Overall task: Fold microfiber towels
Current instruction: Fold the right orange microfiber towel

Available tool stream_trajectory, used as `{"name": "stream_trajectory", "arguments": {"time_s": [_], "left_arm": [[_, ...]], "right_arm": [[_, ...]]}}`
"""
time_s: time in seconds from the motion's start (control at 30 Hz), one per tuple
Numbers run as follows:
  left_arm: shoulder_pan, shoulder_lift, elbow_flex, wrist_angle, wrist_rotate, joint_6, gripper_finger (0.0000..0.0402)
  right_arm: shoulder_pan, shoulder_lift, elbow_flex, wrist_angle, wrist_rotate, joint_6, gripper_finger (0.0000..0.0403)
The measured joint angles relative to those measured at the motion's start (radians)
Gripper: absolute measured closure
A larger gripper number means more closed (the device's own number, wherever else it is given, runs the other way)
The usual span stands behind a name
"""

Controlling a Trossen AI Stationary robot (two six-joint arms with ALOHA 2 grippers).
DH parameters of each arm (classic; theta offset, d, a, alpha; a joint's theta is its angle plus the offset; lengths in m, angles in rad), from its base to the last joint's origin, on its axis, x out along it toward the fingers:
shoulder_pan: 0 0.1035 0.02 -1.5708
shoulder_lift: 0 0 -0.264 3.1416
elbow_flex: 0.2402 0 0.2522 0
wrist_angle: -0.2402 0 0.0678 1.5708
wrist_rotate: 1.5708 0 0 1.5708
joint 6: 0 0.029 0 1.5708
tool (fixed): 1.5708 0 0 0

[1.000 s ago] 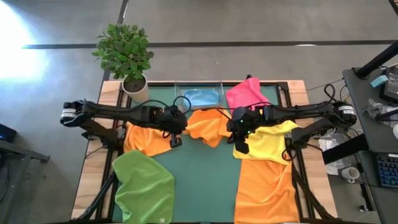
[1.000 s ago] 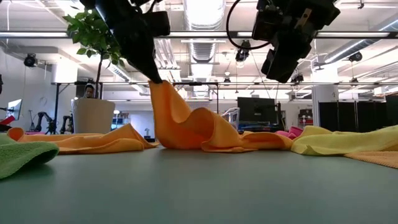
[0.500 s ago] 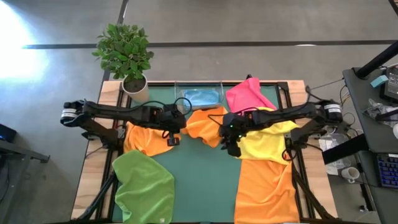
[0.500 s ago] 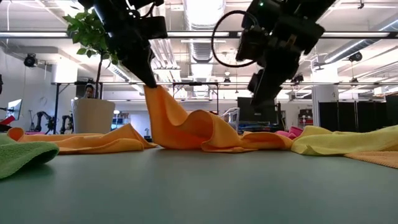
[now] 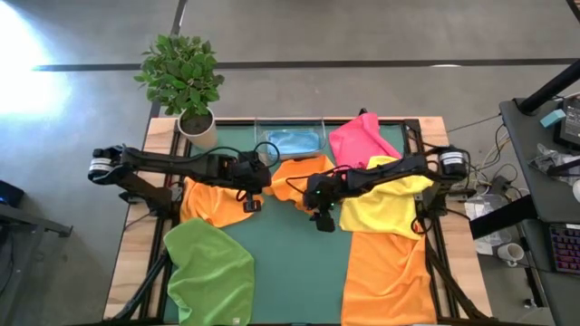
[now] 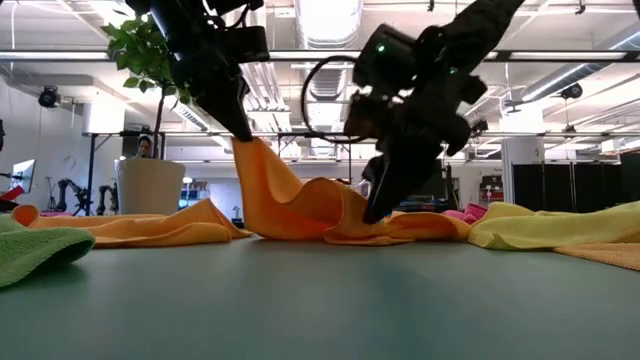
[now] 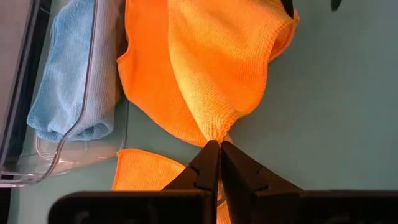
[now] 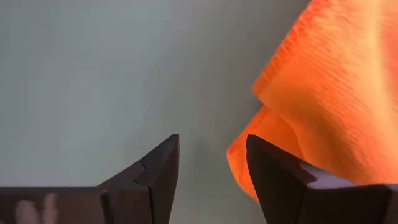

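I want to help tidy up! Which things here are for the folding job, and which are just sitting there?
For the job:
- middle orange towel, pinched by the left end effector
- orange towels at left and right
- yellow towel
- pink towel
- green towel
- blue towel
- right end effector, open

Just sitting there:
- plant
- clear tray
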Motion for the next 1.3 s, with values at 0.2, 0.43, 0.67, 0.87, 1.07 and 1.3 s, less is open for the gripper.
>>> {"name": "stream_trajectory", "arguments": {"time_s": [0.2, 0.43, 0.67, 0.87, 1.07, 1.3], "left_arm": [[0.0, 0.0, -0.002, -0.001, 0.0, 0.003, 0.0402], [0.0, -0.001, -0.011, 0.0, 0.001, 0.044, 0.0402], [0.0, -0.001, -0.013, -0.005, 0.001, 0.045, 0.0401], [0.0, -0.001, -0.019, -0.006, 0.001, 0.054, 0.0402], [0.0, -0.001, -0.024, -0.006, 0.001, 0.054, 0.0401], [0.0, -0.008, -0.008, -0.033, 0.002, 0.101, 0.0402]], "right_arm": [[0.0, 0.099, 0.071, -0.066, 0.057, 0.037, 0.0227], [0.003, 0.122, 0.133, -0.181, 0.134, 0.086, 0.0242], [0.002, 0.119, 0.146, -0.248, 0.25, 0.098, 0.0302], [0.002, 0.118, 0.145, -0.262, 0.245, 0.144, 0.0375], [0.017, 0.078, 0.157, -0.332, 0.273, 0.179, 0.0393], [0.069, -0.036, 0.207, -0.47, 0.266, 0.274, 0.0394]]}}
